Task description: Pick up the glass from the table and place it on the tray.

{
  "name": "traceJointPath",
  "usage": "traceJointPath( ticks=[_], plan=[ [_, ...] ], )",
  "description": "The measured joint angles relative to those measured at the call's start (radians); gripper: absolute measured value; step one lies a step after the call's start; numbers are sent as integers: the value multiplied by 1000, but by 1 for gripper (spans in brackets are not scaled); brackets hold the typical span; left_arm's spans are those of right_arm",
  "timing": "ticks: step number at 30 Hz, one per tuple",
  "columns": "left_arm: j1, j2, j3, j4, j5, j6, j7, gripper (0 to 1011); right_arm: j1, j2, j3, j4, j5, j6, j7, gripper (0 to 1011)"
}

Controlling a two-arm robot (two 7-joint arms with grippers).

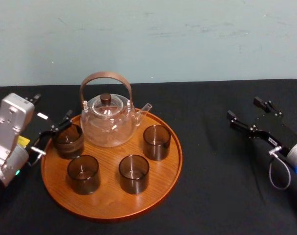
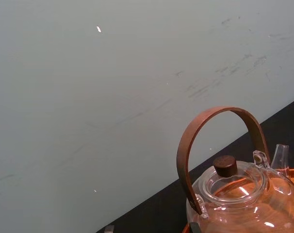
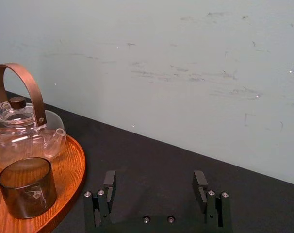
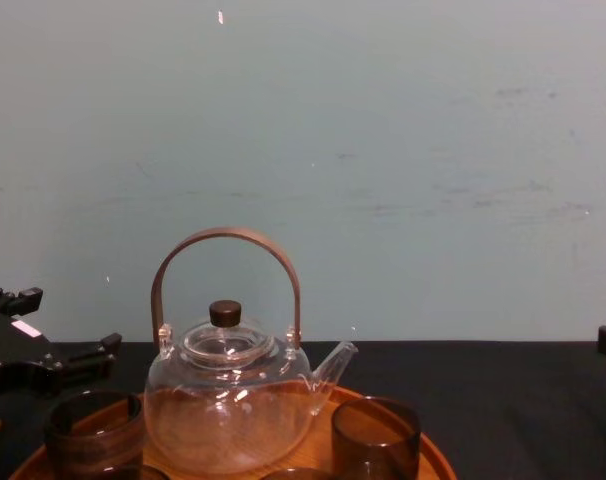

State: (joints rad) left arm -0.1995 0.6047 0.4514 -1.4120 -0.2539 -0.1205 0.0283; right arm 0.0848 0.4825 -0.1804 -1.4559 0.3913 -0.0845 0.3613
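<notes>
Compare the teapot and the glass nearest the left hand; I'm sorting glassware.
The teapot is clear, the glass smoky dark. The teapot is taller and wider, with lid, spout and handle; the glass is a plain cylinder. Both stand upright on the tray, the glass by the left hand.

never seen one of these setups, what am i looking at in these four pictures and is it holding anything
It is a robot with two arms, each ending in a two-fingered gripper. One picture looks down from its head, one looks forward from its chest, and two come from cameras on its wrists. On the black table sits a round wooden tray carrying a glass teapot and four dark glasses. The left gripper is open beside the back-left glass, which stands on the tray; I cannot tell whether they touch. The right gripper is open and empty, over the table to the right of the tray.
</notes>
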Motion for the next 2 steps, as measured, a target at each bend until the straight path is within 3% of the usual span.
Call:
traceJointPath(
  ticks=[2],
  plan=[
    [0, 0, 0, 0, 0, 0, 0, 1001, 0, 0, 0, 0, 0, 0, 0, 1002]
  ],
)
